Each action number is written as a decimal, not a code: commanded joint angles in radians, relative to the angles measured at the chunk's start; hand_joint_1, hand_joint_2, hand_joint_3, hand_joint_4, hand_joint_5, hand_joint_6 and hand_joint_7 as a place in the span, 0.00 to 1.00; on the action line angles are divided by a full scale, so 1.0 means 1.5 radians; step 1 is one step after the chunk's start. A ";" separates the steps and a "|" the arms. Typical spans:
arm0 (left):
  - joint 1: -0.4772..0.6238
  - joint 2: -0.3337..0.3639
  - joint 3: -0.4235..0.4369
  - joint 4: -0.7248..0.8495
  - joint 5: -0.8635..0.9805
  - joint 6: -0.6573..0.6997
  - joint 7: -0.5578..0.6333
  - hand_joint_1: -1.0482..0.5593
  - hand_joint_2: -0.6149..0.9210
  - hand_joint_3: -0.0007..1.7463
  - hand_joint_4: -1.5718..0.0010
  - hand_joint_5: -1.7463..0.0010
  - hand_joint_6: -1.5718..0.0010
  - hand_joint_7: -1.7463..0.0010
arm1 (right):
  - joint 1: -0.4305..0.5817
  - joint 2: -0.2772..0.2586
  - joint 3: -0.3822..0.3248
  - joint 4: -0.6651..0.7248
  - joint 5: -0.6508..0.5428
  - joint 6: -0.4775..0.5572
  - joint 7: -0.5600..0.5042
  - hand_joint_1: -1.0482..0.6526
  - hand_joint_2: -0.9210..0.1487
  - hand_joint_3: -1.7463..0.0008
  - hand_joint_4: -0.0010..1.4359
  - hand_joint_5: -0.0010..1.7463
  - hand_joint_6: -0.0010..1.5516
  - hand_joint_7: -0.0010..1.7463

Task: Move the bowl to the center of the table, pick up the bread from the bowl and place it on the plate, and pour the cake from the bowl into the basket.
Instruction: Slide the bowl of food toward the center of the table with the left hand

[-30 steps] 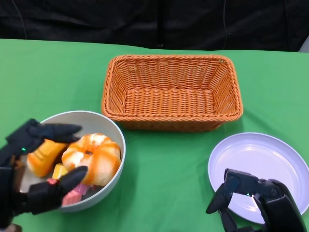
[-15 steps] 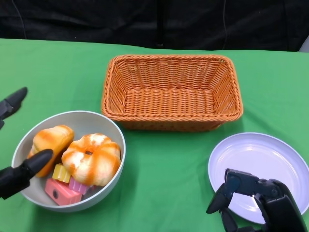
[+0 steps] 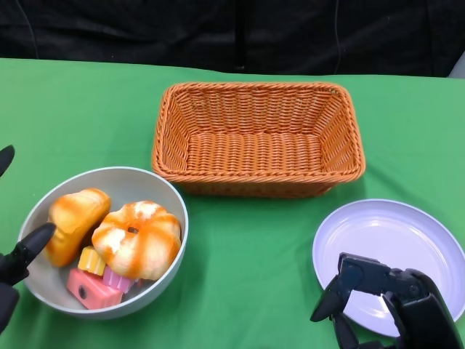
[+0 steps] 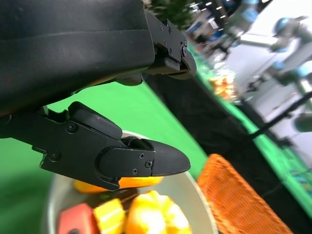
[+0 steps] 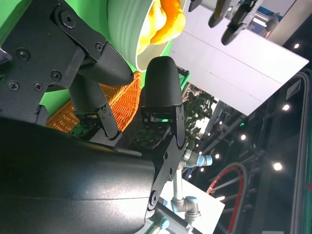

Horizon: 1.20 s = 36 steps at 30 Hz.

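The grey bowl (image 3: 171, 198) stands at the table's left front. It holds a round orange bread (image 3: 138, 238), a longer orange bread (image 3: 73, 222), and pink cake (image 3: 91, 289) and yellow cake (image 3: 91, 259) pieces. My left hand (image 3: 13, 270) is at the picture's left edge, just outside the bowl's rim, fingers spread wide and holding nothing. In the left wrist view one finger (image 4: 131, 162) hangs over the bowl (image 4: 191, 186). My right hand (image 3: 385, 304) hovers at the near edge of the white plate (image 3: 396, 236), empty, fingers (image 5: 161, 83) apart.
The orange wicker basket (image 3: 258, 89) sits empty at the back centre, between bowl and plate. Green cloth covers the table. A dark backdrop runs behind the far edge.
My left hand has opened wider and drawn back to the left. The bowl stays where it was. The right hand has not moved.
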State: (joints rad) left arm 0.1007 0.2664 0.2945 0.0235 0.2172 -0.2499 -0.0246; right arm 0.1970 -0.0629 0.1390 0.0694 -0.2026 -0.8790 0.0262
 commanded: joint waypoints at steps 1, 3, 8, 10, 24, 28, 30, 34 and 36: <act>-0.013 0.025 -0.008 0.001 -0.022 0.071 -0.033 0.24 1.00 0.27 1.00 0.85 0.91 0.94 | 0.004 -0.002 -0.003 -0.007 -0.001 0.000 -0.006 0.52 0.77 0.01 0.57 0.94 0.54 0.73; -0.023 0.031 -0.015 0.007 -0.028 0.115 -0.044 0.23 1.00 0.27 1.00 0.86 0.91 0.94 | 0.006 -0.003 -0.002 -0.009 0.001 0.001 -0.004 0.52 0.77 0.01 0.57 0.94 0.54 0.73; -0.048 0.049 -0.042 0.000 -0.009 0.254 -0.064 0.20 1.00 0.29 1.00 0.86 0.91 0.95 | 0.007 -0.004 -0.003 -0.012 0.001 0.000 -0.004 0.52 0.76 0.01 0.57 0.94 0.53 0.74; -0.059 0.054 -0.051 -0.005 -0.022 0.306 -0.084 0.19 1.00 0.29 1.00 0.89 0.92 0.96 | 0.008 -0.004 -0.003 -0.015 0.001 0.002 -0.004 0.52 0.76 0.01 0.57 0.94 0.54 0.74; -0.148 0.042 0.007 0.063 -0.295 0.554 -0.242 0.17 1.00 0.26 0.98 0.99 0.99 1.00 | 0.017 -0.011 0.000 -0.028 0.012 0.009 0.005 0.52 0.75 0.02 0.57 0.94 0.54 0.73; -0.152 0.049 0.015 0.060 -0.348 0.588 -0.266 0.21 1.00 0.30 0.97 0.98 0.98 0.99 | 0.009 -0.019 -0.003 -0.055 0.009 0.031 0.015 0.51 0.67 0.12 0.55 0.91 0.51 0.70; -0.152 0.048 0.018 0.059 -0.365 0.596 -0.273 0.19 1.00 0.30 0.95 0.97 0.97 0.99 | -0.001 -0.021 -0.004 -0.075 0.003 0.053 0.018 0.48 0.58 0.23 0.51 0.85 0.46 0.65; -0.145 0.044 0.016 0.038 -0.392 0.615 -0.266 0.19 1.00 0.29 0.95 0.97 0.97 0.99 | -0.009 -0.024 -0.003 -0.116 -0.018 0.110 0.024 0.47 0.52 0.31 0.44 0.80 0.39 0.60; -0.141 0.037 0.017 0.023 -0.406 0.631 -0.262 0.19 1.00 0.28 0.94 0.96 0.95 0.99 | -0.011 -0.027 -0.003 -0.135 -0.032 0.139 0.026 0.46 0.48 0.35 0.40 0.81 0.35 0.59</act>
State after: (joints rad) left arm -0.1175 0.3216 0.3164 0.0840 -0.3654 0.6817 -0.4175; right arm 0.1851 -0.0876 0.1388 -0.1074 -0.2381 -0.6950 0.0605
